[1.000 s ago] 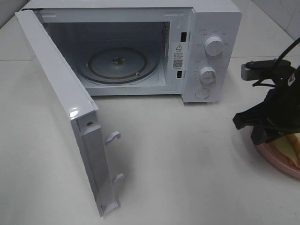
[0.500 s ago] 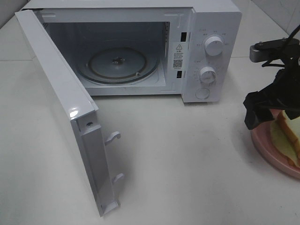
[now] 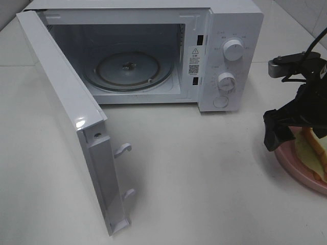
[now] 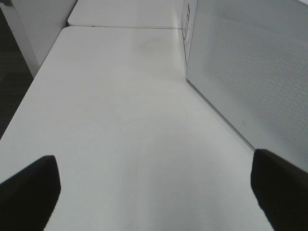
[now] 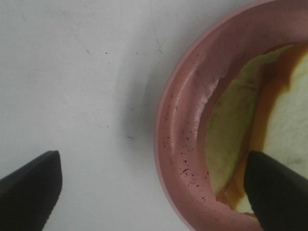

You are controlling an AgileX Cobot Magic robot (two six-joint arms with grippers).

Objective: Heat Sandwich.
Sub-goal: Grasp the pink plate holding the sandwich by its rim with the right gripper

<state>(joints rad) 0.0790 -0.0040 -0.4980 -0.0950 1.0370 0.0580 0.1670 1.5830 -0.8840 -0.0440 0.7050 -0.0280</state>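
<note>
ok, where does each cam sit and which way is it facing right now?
Exterior high: mounted high, looks down on the table, the open microwave and the right gripper at the right edge.
Left wrist: on the left arm, looks along the tabletop beside the microwave's white dotted panel; the open left gripper frames the view.
Right wrist: on the right arm, looks down at the pink plate and sandwich, open fingertips either side.
Shared: exterior and right wrist both show plate and sandwich.
</note>
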